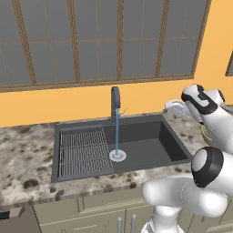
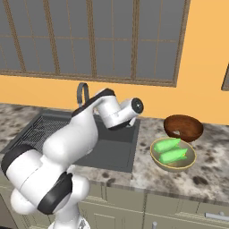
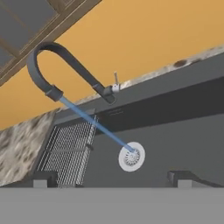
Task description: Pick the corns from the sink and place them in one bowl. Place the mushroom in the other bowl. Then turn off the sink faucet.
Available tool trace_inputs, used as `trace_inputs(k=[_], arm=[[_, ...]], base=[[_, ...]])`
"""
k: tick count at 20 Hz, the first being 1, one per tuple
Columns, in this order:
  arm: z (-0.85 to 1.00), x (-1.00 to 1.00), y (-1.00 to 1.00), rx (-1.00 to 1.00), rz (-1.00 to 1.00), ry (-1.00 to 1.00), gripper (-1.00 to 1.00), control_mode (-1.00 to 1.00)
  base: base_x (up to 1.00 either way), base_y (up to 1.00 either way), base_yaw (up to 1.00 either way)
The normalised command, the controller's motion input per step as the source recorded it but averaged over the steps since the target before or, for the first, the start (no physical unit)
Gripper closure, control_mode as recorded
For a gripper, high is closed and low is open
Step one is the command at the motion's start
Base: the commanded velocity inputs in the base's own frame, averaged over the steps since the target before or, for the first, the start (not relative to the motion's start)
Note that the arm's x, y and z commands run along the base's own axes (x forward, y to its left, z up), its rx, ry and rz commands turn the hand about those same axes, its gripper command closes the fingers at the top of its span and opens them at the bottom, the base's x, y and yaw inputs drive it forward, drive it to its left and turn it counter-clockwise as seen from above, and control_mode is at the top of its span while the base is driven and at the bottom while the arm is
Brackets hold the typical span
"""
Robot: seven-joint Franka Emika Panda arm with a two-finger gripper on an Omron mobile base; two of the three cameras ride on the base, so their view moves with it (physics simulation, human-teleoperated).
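Corns (image 2: pixel 170 150), two in tan bowl (image 2: pixel 188 163), one brown bowl (image 2: pixel 183 126), faucet (image 1: pixel 115 103) running, claw (image 3: pixel 111 178) spread wide, empty

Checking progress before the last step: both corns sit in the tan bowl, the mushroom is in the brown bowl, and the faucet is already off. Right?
Not quite: the faucet is running. The left base view shows a blue stream falling from its spout to the drain. The rest holds: in the right base view both corns lie in the tan bowl, and something small and pale, apparently the mushroom, sits in the brown bowl.
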Motion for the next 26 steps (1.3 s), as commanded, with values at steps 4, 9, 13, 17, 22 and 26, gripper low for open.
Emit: trace_inputs(k=[4,9,13,17,22,26], arm=[[-0.04,0.41,0.21,0.05,0.00,0.00,-1.00,-1.00],[-0.16,0.27,0.37,0.02,0.00,0.00,-1.00,-1.00],[-0.15,0.12,0.39,0.01,0.00,-0.04,-1.00,-1.00],[-0.10,0.03,0.39,0.00,0.00,-0.12,-1.00,-1.00],[-0.03,0.13,0.21,0.03,0.00,-0.08,-1.00,-1.00],[-0.10,0.41,0.00,0.08,0.00,0.04,-1.00,-1.00]], base=[[0.00,0.00,0.00],[0.00,0.00,0.00],[0.00,0.00,0.00],[0.00,0.00,0.00],[0.00,0.00,0.00],[0.00,0.00,0.00]])
